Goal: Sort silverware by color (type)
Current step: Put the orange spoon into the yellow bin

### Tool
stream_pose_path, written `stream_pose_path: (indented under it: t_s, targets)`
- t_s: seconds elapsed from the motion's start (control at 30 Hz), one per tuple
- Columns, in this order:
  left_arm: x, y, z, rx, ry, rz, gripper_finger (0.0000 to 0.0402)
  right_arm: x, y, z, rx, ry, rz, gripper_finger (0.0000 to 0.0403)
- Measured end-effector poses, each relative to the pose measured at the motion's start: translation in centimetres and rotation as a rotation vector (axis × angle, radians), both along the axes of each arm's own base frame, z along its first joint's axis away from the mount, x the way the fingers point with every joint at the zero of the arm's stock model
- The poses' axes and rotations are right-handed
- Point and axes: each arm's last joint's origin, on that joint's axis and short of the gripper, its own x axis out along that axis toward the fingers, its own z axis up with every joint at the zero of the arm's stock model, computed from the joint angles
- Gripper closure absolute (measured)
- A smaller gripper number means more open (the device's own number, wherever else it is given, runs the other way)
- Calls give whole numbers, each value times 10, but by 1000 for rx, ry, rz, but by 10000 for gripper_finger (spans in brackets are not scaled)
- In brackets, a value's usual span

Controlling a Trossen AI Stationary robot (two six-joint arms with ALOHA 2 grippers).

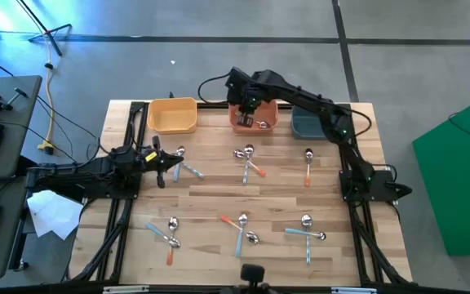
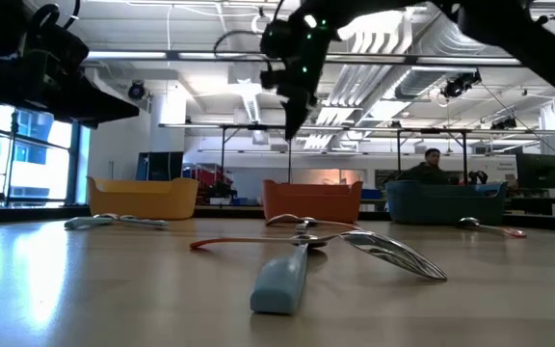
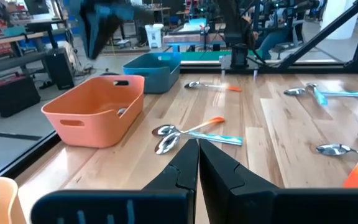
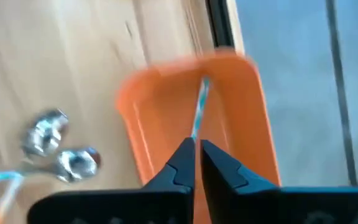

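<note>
Blurred spoon (image 4: 199, 115) under right claw (image 4: 195, 163), in orange bin (image 4: 241, 118).

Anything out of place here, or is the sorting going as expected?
One thing: under the right gripper, in the orange bin, lies what looks like a light blue handle. Blue cutlery in the orange bin looks mismatched. The left gripper waits, shut, at the table's left side.
</note>
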Motion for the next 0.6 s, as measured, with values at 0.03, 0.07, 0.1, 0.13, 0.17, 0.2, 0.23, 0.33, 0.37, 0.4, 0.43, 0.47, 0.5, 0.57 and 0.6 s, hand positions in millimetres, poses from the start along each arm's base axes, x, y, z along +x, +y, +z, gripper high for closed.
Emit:
stream_pose_path:
  t_s: [0.03,0.07,0.1,0.13,0.17,0.2,0.23,0.33,0.37,0.4,0.43,0.47,0.5,0.57,0.6]
  targets:
    - [0,0,0,0,4,0,397,-1,4,4,2,-33,14,390]
    - [0,0,0,0,4,0,397,-1,8,4,5,-67,28,390]
    - [0,0,0,0,4,0,397,-1,12,3,10,-104,45,393]
    - [0,0,-1,-1,8,1,397,-2,15,-2,15,-145,62,398]
    - [0,0,-1,0,10,0,397,-4,19,-9,16,-180,77,400]
    - [0,0,0,0,7,0,397,-6,23,-16,16,-228,95,400]
    - [0,0,0,1,6,0,397,-10,28,-23,16,-275,109,399]
    - [0,0,0,2,3,0,397,-24,52,-38,-32,-431,155,402]
    - [1,0,0,4,0,-6,397,-30,61,-39,-39,-485,162,402]
    - [1,0,0,5,-1,-15,397,-37,71,-41,-39,-533,166,402]
    - [1,-1,0,2,-1,-26,397,-43,80,-42,-40,-581,171,402]
    - [1,-1,0,-4,-2,-34,397,-49,90,-44,-38,-622,175,402]
    - [1,-1,0,-11,-3,-38,397,-56,99,-46,-40,-658,181,402]
    - [1,-1,-1,-29,6,-40,397,-68,118,-53,-49,-705,194,402]
    - [1,-1,-2,-35,14,-39,397,-74,128,-56,-54,-724,205,402]
